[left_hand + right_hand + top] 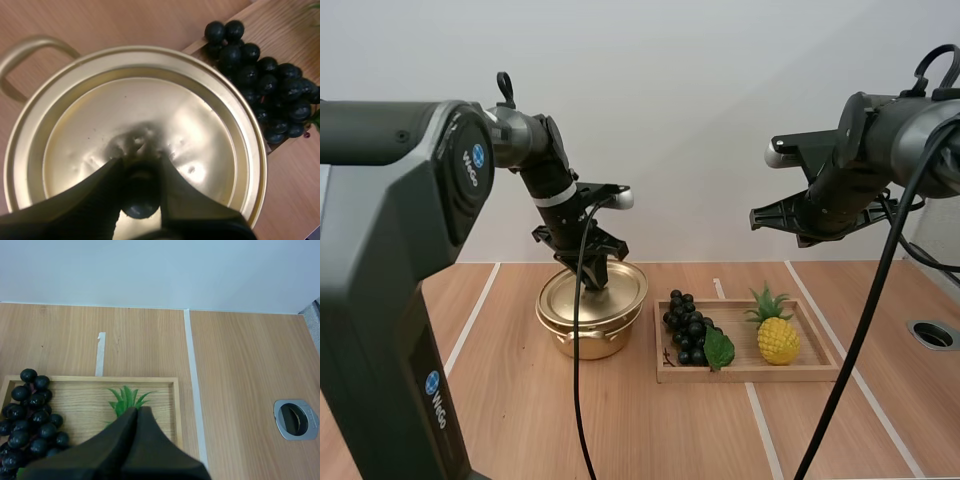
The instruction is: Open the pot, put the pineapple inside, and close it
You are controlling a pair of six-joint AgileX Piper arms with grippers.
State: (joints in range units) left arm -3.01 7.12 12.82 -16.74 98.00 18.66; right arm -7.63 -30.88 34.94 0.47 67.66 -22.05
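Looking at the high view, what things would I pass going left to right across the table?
pot → grapes → pineapple → round hole in the tabletop

Lid (pixel 567 300) just lifting off pot (pixel 582 343); tray (pixel 750 377) right, holding grapes (pixel 687 327), pineapple (pixel 777 338).

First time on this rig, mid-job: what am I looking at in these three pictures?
Two black robot arms work over a wooden table. The high view looks down from behind them; each wrist view rides its own arm. The left gripper is pinching the dark knob of the gold metal lid, which is just lifting off the gold metal pot. The right gripper is shut on nothing, above the shallow wooden tray holding black grapes and a yellow pineapple.
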